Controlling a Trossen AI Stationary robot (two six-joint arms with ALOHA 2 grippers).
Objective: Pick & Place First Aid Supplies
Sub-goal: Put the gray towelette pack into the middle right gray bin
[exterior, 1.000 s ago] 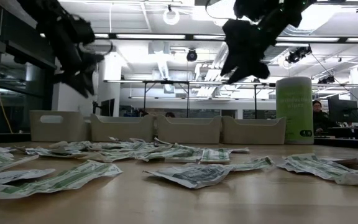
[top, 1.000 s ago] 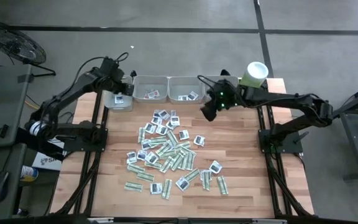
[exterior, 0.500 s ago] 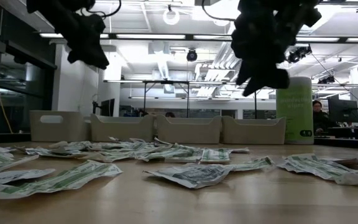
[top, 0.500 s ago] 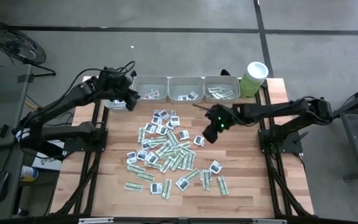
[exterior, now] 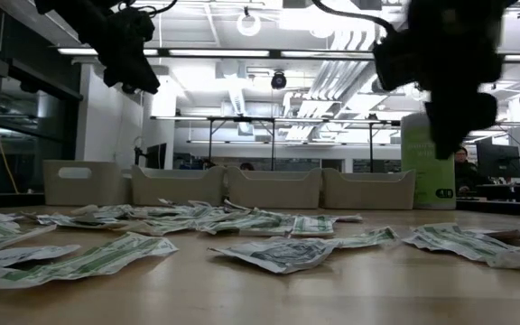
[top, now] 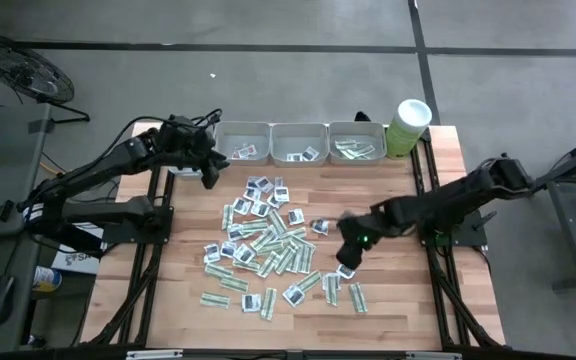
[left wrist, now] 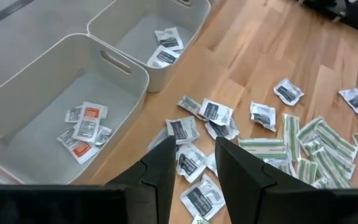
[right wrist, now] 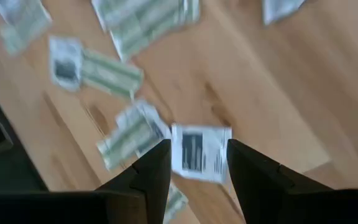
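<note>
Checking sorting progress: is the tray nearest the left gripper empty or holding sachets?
Holding sachets: the tray has several white sachets lying on its floor.

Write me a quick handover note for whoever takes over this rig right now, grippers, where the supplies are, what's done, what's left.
Left gripper: open, empty, above the table's far-left part near the trays.
Right gripper: open, empty, over a white sachet on the right of the pile.
Done: a few sachets lie in the trays.
Left: dozens of sachets spread loose over the table, green-white strips and white squares mixed.
Pale green tub stands beside the rightmost tray.
</note>
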